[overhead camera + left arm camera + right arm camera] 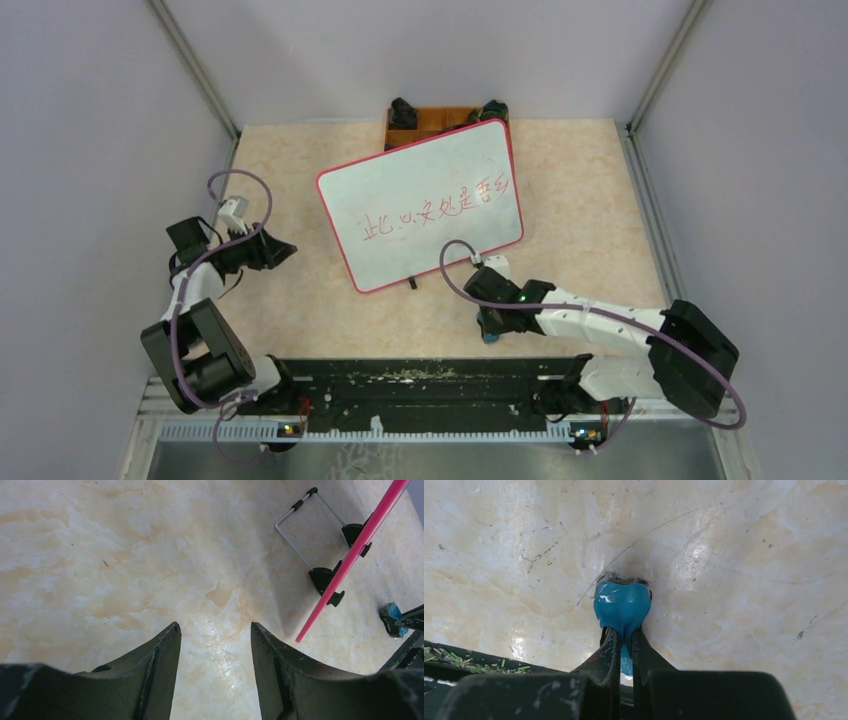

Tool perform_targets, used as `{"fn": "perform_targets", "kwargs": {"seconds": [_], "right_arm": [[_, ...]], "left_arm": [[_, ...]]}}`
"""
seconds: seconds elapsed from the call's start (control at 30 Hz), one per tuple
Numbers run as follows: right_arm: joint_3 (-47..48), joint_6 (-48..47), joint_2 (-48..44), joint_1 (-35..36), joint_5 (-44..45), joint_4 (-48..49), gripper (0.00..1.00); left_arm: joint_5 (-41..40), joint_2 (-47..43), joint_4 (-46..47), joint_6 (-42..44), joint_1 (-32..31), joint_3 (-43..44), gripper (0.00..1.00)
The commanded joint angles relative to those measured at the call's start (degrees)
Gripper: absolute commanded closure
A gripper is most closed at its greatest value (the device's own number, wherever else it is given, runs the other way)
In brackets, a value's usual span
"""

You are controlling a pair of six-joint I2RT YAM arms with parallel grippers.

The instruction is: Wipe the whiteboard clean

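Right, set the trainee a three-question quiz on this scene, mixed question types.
1. Fill in: the left fingers stand ___, holding nothing.
2. The blue object is pinched by: A the left fingers, B the right fingers, C nothing.
3. True or false: the whiteboard is already wiped clean.
Key: 1 open; 2 B; 3 false, red writing shows on it.
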Motion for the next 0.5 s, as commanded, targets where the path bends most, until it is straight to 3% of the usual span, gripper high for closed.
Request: {"fn": "perform_targets", "kwargs": {"seconds": [0.0,0.2,0.47], "right_arm": [[0.31,0.04,-4.19,-0.3,-1.02,4.11,1.0],[7.58,-1.26,-14.94,-0.66,6.66,-0.04,1.0],[18.51,-7.56,-16.17,-5.16,16.18,-3.32,1.0]], "left_arm": [[1.36,0.3,-0.65,1.55,-0.33,1.23,0.41],[2.22,0.7,-0.69,2.12,-0.51,0.91,0.42],[4.89,-1.06,-0.62,2.78,-0.6,1.25,0.41]]}}
